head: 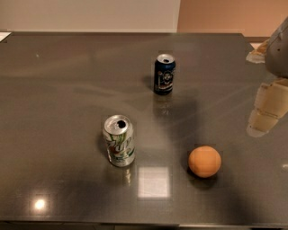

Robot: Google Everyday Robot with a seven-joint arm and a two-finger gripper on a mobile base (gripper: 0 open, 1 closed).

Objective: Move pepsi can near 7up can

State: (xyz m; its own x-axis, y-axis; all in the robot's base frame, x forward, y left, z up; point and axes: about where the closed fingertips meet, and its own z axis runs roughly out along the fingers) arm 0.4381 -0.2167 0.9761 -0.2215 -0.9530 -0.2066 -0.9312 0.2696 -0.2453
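Note:
The pepsi can (pixel 164 74) is dark navy blue with a round logo and a silver top. It stands upright on the dark grey table (pixel 58 90), towards the back middle. The 7up can (pixel 119 141) is silver-white with green lettering and stands upright nearer the front, left of centre. The two cans are well apart. My gripper (pixel 266 110) hangs at the right edge of the view, above the table, to the right of both cans and touching nothing.
An orange ball (pixel 204 161) sits on the table at the front right, between the gripper and the 7up can. The table's back edge meets a pale wall (pixel 90 13). Bright light reflections lie on the table's front part.

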